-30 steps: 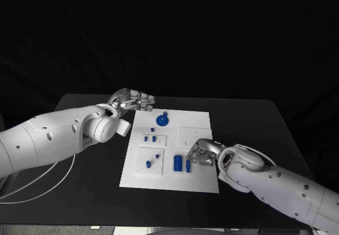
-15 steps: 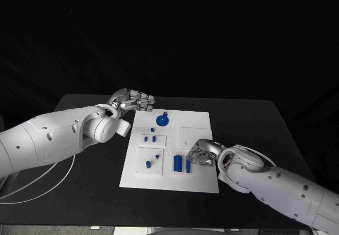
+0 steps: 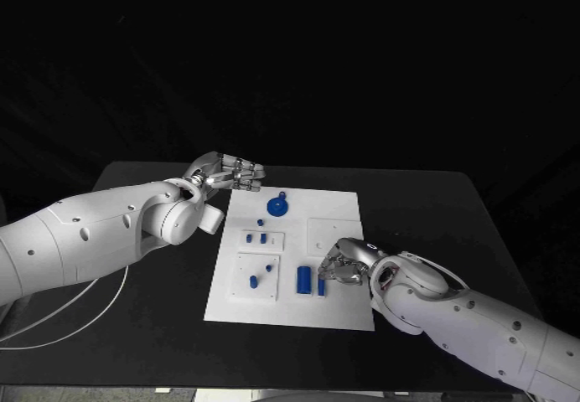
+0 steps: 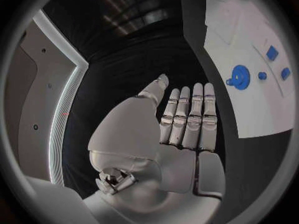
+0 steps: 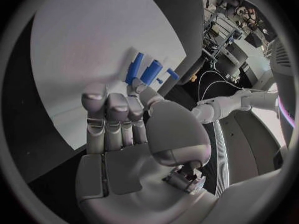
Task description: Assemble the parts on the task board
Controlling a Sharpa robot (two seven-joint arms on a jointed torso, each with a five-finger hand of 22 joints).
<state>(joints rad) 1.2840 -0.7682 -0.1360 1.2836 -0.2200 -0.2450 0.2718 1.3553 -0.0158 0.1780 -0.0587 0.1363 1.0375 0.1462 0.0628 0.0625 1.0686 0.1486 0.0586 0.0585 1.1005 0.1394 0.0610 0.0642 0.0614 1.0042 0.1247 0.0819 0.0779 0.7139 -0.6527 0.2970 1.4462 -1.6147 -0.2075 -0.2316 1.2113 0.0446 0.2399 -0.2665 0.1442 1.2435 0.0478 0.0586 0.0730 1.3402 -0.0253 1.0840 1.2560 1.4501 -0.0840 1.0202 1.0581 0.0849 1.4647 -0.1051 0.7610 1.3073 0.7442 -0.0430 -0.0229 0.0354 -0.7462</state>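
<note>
Right hand is empty, fingers loosely curled, poised beside two blue cylinders lying on the task board. Left hand is flat and empty off the board's far corner, over the counter. Assembly looks partly done — the blue disc lies unattended. The right wrist view shows no grasp.

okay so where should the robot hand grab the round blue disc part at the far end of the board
Probably by the raised knob at the centre of the round blue disc, coming straight down from above. The disc lies flat on the task board, so its rim offers little to pinch. The left robot hand is nearest.
</note>
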